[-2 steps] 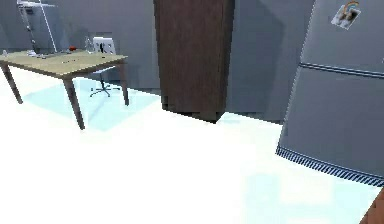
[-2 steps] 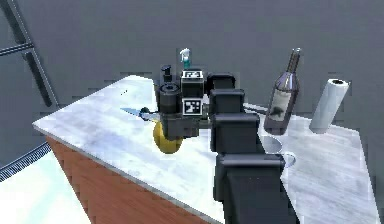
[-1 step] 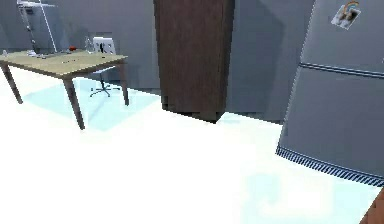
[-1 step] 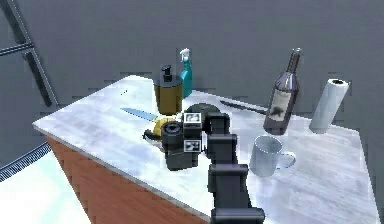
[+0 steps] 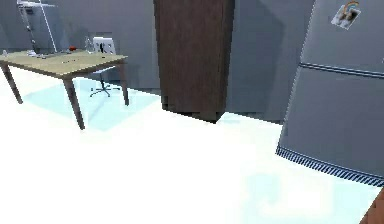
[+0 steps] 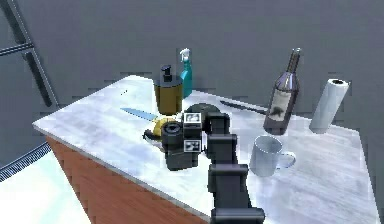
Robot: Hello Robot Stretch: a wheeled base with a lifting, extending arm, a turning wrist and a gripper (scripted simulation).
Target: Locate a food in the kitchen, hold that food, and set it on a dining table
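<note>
Live from the marble-topped desk (image 6: 90, 110), with my arm (image 6: 230, 190) reaching out across its top. My landmark is the amber pump bottle (image 6: 167, 92), standing upright toward the far side.

Just in front of that bottle's foot lies a small yellow lump (image 6: 157, 125), flat on the desk. It is the colour of food but too small for me to name. My fingers (image 6: 160, 137) are right at that lump, on its nearer side and low over the desktop. I cannot tell whether they touch it or stop just short. I also cannot tell whether I have hold of anything, because the lump lies on the desk at my fingertips and the set of the fingers does not show.

A knife (image 6: 133, 112) lies flat to the left of the amber bottle. A teal spray bottle (image 6: 185, 72) stands just beside it, behind and to the right. A dark round dish (image 6: 207, 109) sits near its right. Well off to the right stand a dark wine bottle (image 6: 283, 95) and, farther still, a white paper roll (image 6: 328, 105). A white mug (image 6: 268, 157) stands right of the bottle and nearer, beside my arm.
</note>
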